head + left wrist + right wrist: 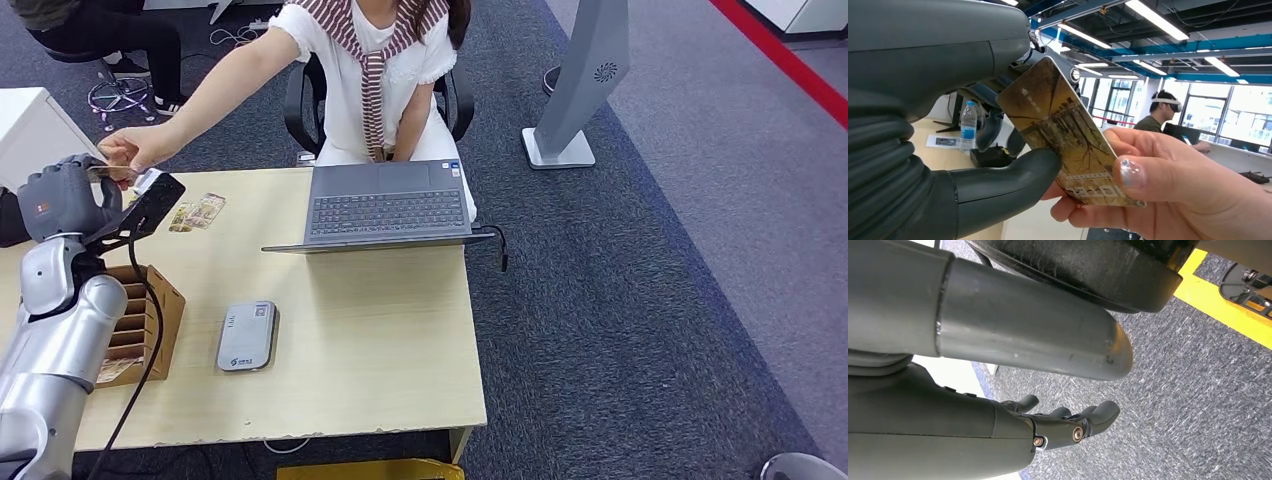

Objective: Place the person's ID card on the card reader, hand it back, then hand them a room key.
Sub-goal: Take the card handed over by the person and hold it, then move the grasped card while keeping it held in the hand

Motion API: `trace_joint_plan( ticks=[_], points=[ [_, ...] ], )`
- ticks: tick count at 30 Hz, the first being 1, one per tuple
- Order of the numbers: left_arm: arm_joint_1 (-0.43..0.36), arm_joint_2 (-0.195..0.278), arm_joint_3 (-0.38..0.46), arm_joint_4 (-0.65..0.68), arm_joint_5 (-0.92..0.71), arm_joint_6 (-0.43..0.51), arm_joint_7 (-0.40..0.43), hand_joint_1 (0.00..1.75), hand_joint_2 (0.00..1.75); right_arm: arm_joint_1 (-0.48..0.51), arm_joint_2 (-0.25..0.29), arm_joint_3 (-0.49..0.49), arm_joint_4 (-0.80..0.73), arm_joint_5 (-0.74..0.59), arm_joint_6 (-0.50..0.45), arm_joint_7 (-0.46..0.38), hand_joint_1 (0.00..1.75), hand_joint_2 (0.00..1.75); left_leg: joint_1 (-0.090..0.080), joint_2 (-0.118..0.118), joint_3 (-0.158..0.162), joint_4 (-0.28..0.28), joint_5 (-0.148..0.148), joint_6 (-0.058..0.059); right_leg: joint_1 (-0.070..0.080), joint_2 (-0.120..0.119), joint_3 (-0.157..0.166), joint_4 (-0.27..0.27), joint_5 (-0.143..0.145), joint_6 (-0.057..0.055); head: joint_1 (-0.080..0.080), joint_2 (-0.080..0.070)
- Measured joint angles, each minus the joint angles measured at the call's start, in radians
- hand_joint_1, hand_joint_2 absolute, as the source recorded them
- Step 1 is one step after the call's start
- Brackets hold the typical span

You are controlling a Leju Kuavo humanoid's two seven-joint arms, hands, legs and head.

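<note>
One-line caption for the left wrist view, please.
Left hand and a person's hand both hold a brown card mid-handover.

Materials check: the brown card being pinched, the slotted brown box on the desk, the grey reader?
Brown tree-print card: likely glossy plastic, thin, rigid, sheen on its face. Slotted brown box: looks like matte corrugated cardboard with divider slots. Grey rounded card reader: probably smooth moulded plastic, slight shine.

Reader [247, 337] betw box [160, 300] & laptop [385, 208]
</note>
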Motion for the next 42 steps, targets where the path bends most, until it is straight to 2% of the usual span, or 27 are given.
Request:
trace_joint_plan(
  ticks=[26,29,37,42],
  points=[
    [0.024,0.005,0.000,-0.008,0.041,0.007,-0.041,1.75,1.75,0.001,0.000,0.001,0.000,0.009,-0.004,-0.002,0.00,0.00,0.000,-0.001,0.000,0.000,0.000,0.000,0.000,0.000,0.000,0.000,0.000,0.000,0.000,0.000],
    [0.084,0.005,-0.006,-0.081,0.062,0.003,-0.059,1.75,1.75,0.004,0.000,0.001,0.000,-0.002,-0.010,-0.006,0.00,0.00,0.000,-0.001,0.000,0.000,0.000,0.000,0.000,0.000,0.000,0.000,0.000,0.000,0.000,0.000],
    [0.355,0.006,-0.081,-0.405,0.074,-0.058,-0.049,1.75,1.75,0.014,0.000,-0.009,0.000,-0.023,-0.014,-0.006,0.00,0.00,0.000,-0.001,-0.001,0.000,-0.003,0.001,0.000,0.000,0.000,0.000,-0.003,0.001,0.000,0.000],
    [0.434,0.006,-0.126,-0.486,0.072,-0.109,-0.037,1.75,1.75,0.017,0.000,-0.017,0.000,-0.025,-0.015,-0.006,0.00,0.00,0.000,-0.001,-0.001,0.000,-0.003,0.001,0.000,0.000,0.000,-0.001,-0.003,0.001,0.000,0.000]
  ],
)
